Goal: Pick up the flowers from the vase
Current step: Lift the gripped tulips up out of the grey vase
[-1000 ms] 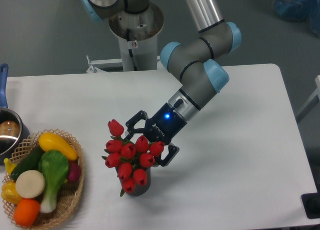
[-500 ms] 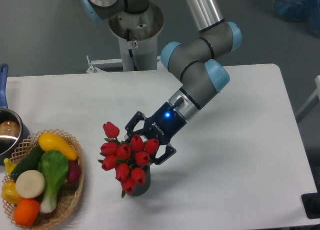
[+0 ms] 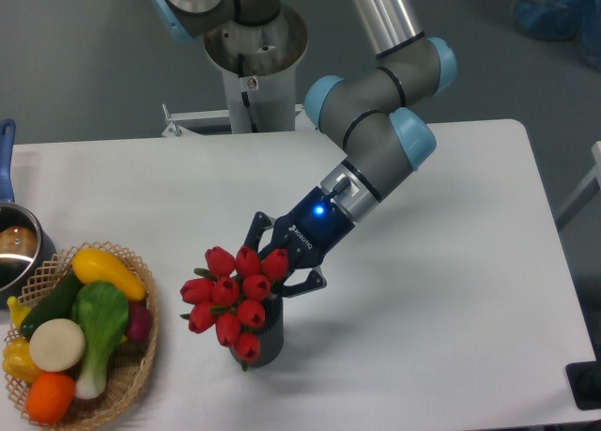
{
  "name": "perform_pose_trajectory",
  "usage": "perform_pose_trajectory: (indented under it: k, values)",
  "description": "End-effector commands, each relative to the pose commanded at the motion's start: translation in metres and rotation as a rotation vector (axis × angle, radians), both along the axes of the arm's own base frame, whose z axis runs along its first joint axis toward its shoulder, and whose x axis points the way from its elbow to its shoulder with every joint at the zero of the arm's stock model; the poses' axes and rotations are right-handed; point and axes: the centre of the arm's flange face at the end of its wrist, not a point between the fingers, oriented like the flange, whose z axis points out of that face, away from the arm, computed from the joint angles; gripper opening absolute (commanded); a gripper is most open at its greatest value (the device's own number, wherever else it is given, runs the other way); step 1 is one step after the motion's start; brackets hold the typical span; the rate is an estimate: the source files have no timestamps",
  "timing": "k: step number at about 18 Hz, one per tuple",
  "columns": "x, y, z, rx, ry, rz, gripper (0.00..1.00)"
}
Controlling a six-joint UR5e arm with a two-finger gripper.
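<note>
So over the last second my tool (image 3: 278,264) has drawn in tight around the tulip bunch (image 3: 232,295). Before, the fingers stood wide on either side of the buds; now they're pinched in on the bunch just behind the heads, at about 2 o'clock from the bouquet's middle. The buds have bunched up too: that one stray tulip that stuck out toward 11 o'clock is pulled back in with the rest, and the whole cluster has shifted and leans toward 8 o'clock.

The flowers are not out yet, though. The stems are still down in the dark grey vase (image 3: 268,342), which sits on the counter (image 3: 451,290) right below the buds, at about 5 o'clock from them. So I'd say the grab is made and the lift is what's left. My guess is a straight pull along the stems is the way to go, or the vase tips or comes along for the ride.

Rest of the scene: white counter, a woven basket (image 3: 131,375) of toy vegetables over at 9 o'clock near the edge, and a metal pot (image 3: 17,248) with a blue handle peeking in at the left border. Grey floor behind, arm's pedestal (image 3: 254,65) at 12 o'clock.
</note>
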Motion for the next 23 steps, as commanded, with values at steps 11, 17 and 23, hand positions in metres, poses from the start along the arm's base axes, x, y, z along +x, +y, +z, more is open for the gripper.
perform_pose_trajectory:
  k: [11,17,23]
  values:
    - [-0.001,-0.019,0.057,0.164,-0.024,0.0,0.34]
    - [-0.005,-0.026,0.087,0.21,-0.044,0.011,0.34]
    - [-0.021,-0.032,0.122,0.257,-0.061,0.027,0.34]
